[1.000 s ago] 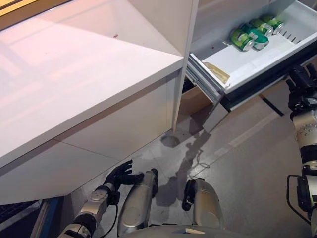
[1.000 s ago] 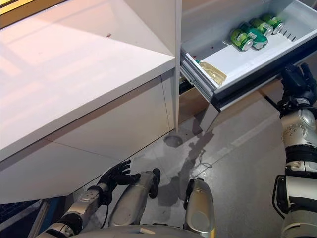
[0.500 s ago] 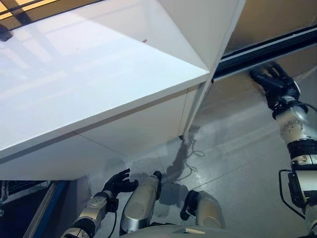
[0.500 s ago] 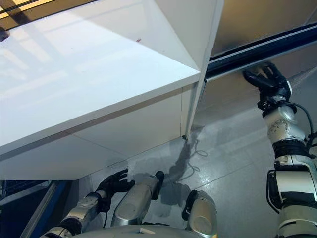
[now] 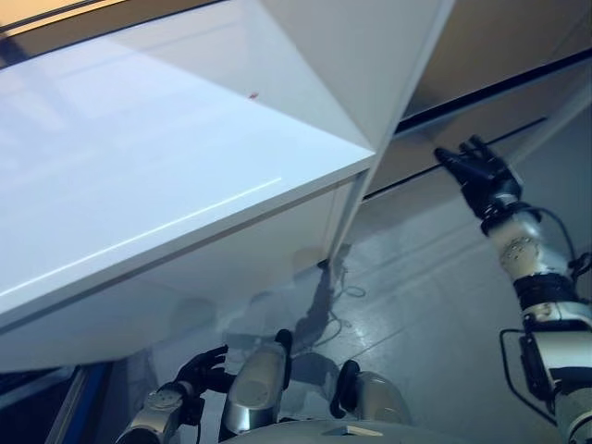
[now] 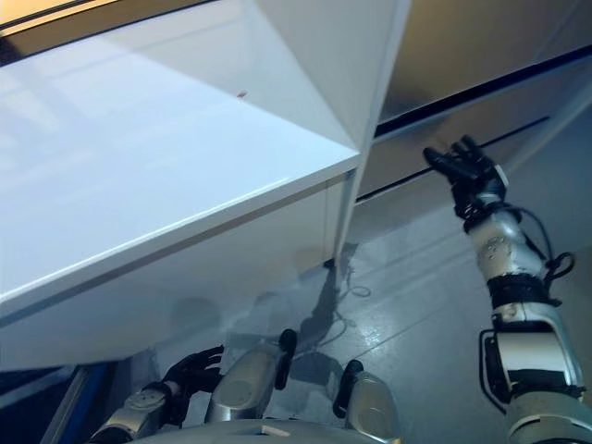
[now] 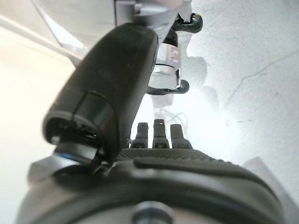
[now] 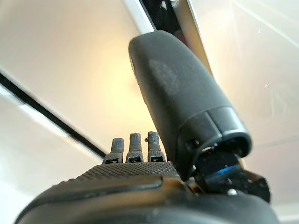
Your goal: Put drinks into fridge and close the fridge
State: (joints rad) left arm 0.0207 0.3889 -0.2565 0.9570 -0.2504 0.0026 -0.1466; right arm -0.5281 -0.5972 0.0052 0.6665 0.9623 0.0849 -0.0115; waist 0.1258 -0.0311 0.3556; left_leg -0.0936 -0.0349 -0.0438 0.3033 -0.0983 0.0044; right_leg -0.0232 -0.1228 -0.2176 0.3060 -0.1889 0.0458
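Note:
The fridge drawer front is a beige panel at the upper right, pushed in flush, with a dark seam along its top. No drink cans show in any view. My right hand is raised in front of that panel, open, its fingers straight and pointing at it; whether they touch it I cannot tell. My left hand hangs low at the bottom left beside my leg, open with relaxed fingers, holding nothing.
A large white counter fills the left and middle, with its white side panel standing beside the fridge. Grey floor lies below the drawer. A blue edge shows at the bottom left.
One second ago the drawer stood open with green cans inside; it is now pushed shut. My right hand followed it in and now hovers by the panel. The camera has shifted too.

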